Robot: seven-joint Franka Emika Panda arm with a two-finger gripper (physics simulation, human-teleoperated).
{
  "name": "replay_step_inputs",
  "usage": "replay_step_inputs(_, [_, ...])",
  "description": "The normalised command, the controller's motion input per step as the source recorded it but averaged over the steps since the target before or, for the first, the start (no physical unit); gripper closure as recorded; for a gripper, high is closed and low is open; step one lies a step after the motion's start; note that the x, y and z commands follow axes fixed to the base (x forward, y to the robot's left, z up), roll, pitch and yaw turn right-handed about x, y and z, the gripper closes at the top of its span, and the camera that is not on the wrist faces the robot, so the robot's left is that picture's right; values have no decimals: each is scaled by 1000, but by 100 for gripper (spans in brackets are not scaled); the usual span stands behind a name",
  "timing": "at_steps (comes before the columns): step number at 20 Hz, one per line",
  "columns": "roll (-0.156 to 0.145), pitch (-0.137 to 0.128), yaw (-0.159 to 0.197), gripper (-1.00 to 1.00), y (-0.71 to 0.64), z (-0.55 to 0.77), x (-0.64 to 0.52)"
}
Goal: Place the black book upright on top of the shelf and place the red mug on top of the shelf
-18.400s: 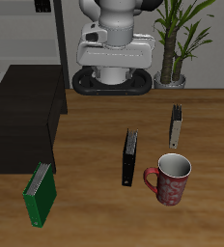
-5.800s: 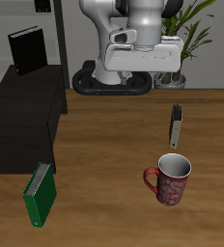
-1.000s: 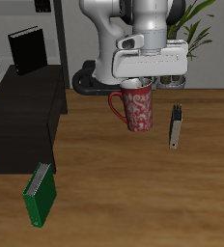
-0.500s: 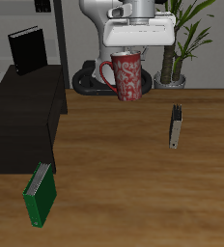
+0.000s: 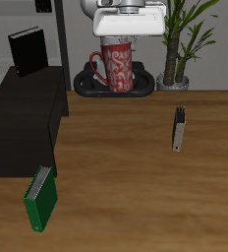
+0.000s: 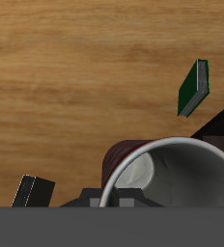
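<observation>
The red mug (image 5: 115, 66) hangs high above the table's back, held at its rim by my gripper (image 5: 119, 41), which is shut on it. Its grey-white inside and rim (image 6: 172, 174) fill the lower right of the wrist view close up. The black book (image 5: 28, 50) stands upright on the far end of the shelf (image 5: 26, 118), a low black cabinet at the table's side. The mug is level with the book, still off to the side of the shelf.
A green book (image 5: 39, 197) stands on the table near the front edge, below the shelf, and shows in the wrist view (image 6: 192, 88). A thin grey book (image 5: 179, 128) stands farther back. A potted plant (image 5: 181, 39) is behind it.
The mug has risen with my gripper and moved toward the shelf side over the last second. The black book stays upright on the shelf.
</observation>
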Motion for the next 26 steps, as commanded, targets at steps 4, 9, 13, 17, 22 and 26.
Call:
replay_step_inputs(4, [-28, 73, -2, 100, -437, 186, 240])
replay_step_inputs(9, [-36, 62, -46, 100, -535, 282, 80])
replay_step_inputs(13, [-92, -11, 5, 100, -495, 332, 94])
replay_step_inputs(17, [-45, 27, -44, 100, -399, 167, 160])
replay_step_inputs(22, [-5, 69, -60, 100, -535, 50, 179])
replay_step_inputs(26, [-33, 33, -78, 100, -411, 59, 55])
